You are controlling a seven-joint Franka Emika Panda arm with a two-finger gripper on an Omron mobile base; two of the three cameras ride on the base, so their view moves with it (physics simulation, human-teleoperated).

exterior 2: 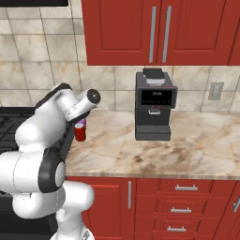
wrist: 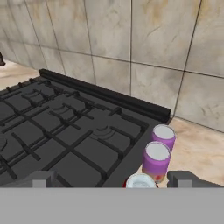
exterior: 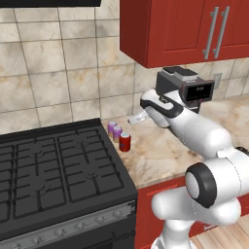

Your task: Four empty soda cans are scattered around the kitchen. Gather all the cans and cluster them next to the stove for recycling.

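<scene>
Beside the wide black gas stove [exterior: 53, 170], on the beige marbled countertop [exterior: 160, 155], two small purple cans [wrist: 156, 159] and one red can [exterior: 125, 141] stand in a tight row, while above them the two-finger gripper [wrist: 111, 179] hangs with fingers spread apart, empty.

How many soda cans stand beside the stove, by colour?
Purple cans: 2, one behind the other
Red can: 1
Total: 3, on the counter beside the stove
</scene>
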